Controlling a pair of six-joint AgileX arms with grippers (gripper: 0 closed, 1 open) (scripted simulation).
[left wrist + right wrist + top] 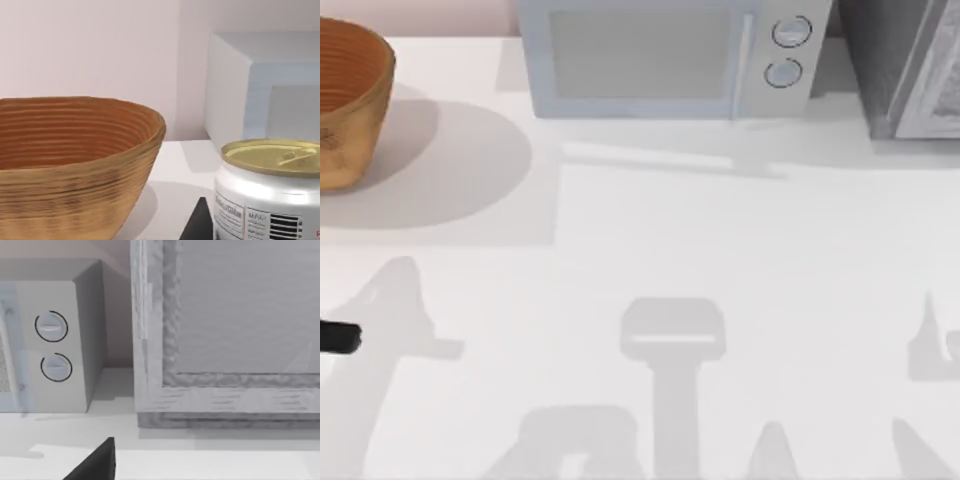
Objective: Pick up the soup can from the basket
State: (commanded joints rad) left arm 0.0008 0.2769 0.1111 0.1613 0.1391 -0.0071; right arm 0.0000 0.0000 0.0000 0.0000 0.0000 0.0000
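**Can out of basket, carried at left pincer**

Status: the lift appears done. In the left wrist view the can (272,192) sits right up against the camera, gold top level, outside and beside the basket (75,165). I judge it is held, but the grip itself is out of sight, so I cannot tell how far the pincer is closed. A dark finger (199,225) shows just beside the can.

From above, the left pincer (338,337) is at the bench's (650,230) left edge, well clear of the basket (350,100) at the far left corner.

Right arm: parked at right, facing the grey framed cabinet.

Remaining: little; confirm hold.
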